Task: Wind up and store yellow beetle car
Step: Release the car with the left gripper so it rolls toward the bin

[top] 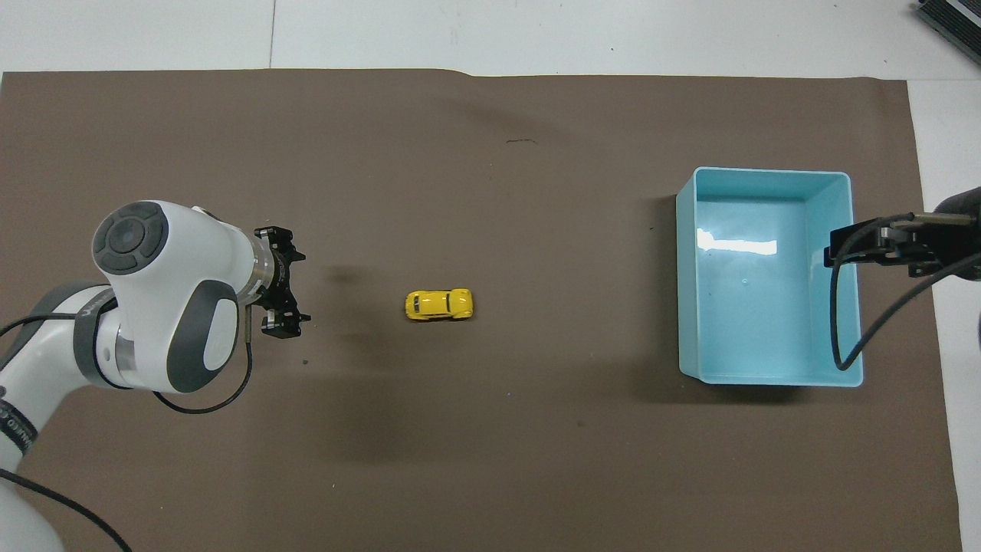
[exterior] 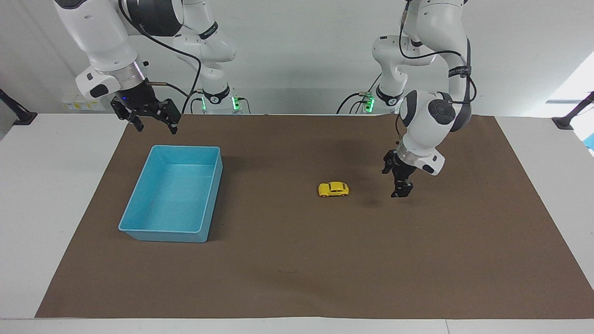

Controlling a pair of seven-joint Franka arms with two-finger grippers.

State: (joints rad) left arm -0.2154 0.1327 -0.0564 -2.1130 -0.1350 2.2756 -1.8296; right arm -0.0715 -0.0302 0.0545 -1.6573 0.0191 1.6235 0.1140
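Car (exterior: 333, 189) stands free on mat (exterior: 297, 260) between bin (exterior: 172, 195) and left gripper (exterior: 400, 184), jaws open; right gripper (exterior: 155, 124) waits over bin's edge, open.

Small yellow beetle car (exterior: 333, 189) (top: 438, 304), dark windows, upright on its wheels, alone on the brown mat mid-table

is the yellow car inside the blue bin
No, the yellow beetle car sits on the brown mat, apart from the blue bin.
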